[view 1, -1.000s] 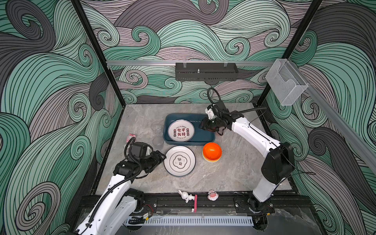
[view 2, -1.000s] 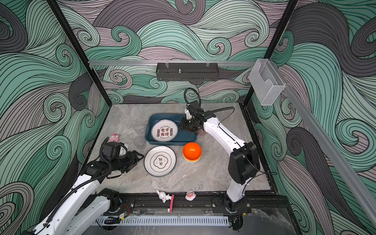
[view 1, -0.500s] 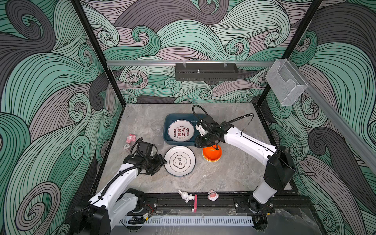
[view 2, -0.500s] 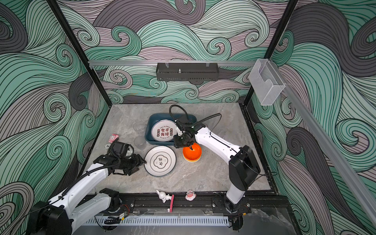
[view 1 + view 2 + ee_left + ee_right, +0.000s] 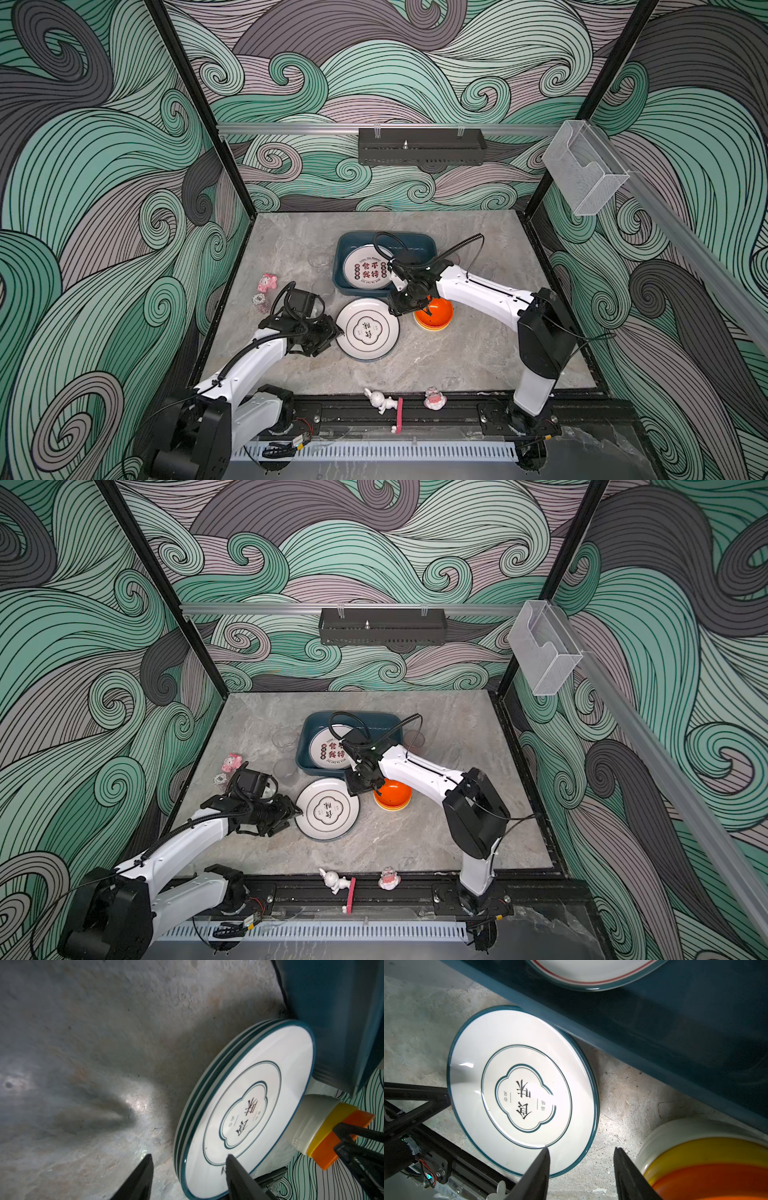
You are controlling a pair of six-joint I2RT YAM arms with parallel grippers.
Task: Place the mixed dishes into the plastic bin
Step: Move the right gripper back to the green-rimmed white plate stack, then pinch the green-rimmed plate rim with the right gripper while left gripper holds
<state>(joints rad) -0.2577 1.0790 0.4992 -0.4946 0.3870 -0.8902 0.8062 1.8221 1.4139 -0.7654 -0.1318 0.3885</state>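
Left hand (image 5: pixel 188 1157) low over grey marbled tabletop (image 5: pixel 457 357); wave-patterned walls (image 5: pixel 415 83) enclose.

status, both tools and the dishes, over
Left tool open, straddling green-rimmed plate stack's edge. Right tool open between it and bowl stack. Red-lettered plate in bin. Right arm overhangs bin.

Both top views are bright, sharp and evenly lit from above, the frame posts (image 5: pixel 201 104) splayed outward by the wide lens, whereas the wrist views are dimmer, with a glare patch and a soft dark shadow on the stone tabletop (image 5: pixel 133 1103) and the near plastic bin (image 5: pixel 332 1012) wall blurred.
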